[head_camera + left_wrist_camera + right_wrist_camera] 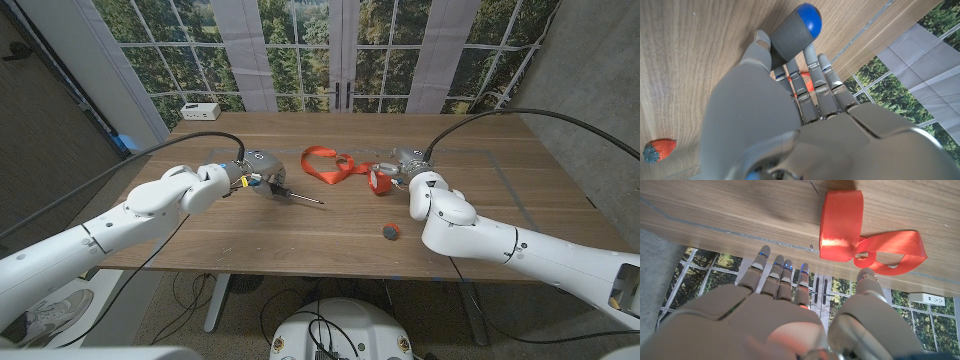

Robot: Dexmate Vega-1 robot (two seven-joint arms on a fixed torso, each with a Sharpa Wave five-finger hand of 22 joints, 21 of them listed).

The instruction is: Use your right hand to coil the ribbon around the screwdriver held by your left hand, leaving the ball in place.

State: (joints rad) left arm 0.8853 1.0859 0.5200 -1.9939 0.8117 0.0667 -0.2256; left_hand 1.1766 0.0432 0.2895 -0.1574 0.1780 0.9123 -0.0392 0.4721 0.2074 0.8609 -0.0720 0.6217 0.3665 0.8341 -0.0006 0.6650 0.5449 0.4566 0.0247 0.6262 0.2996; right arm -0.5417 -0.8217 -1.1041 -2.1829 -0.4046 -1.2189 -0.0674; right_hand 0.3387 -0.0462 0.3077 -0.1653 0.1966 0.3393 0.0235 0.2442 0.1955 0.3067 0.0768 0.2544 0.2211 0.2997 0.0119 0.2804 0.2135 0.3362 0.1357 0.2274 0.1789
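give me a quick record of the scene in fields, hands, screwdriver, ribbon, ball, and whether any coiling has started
left hand: grips the screwdriver, tip toward table middle
right hand: beside the ribbon roll, holding nothing visible
ribbon: orange, loose loops on the table, none around the screwdriver
ball: on the table near the right forearm
coiling: not yet begun

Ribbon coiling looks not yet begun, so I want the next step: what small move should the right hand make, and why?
Probably close the right hand on the ribbon roll beside it; its fingers look spread and empty, while the left hand already holds the screwdriver.
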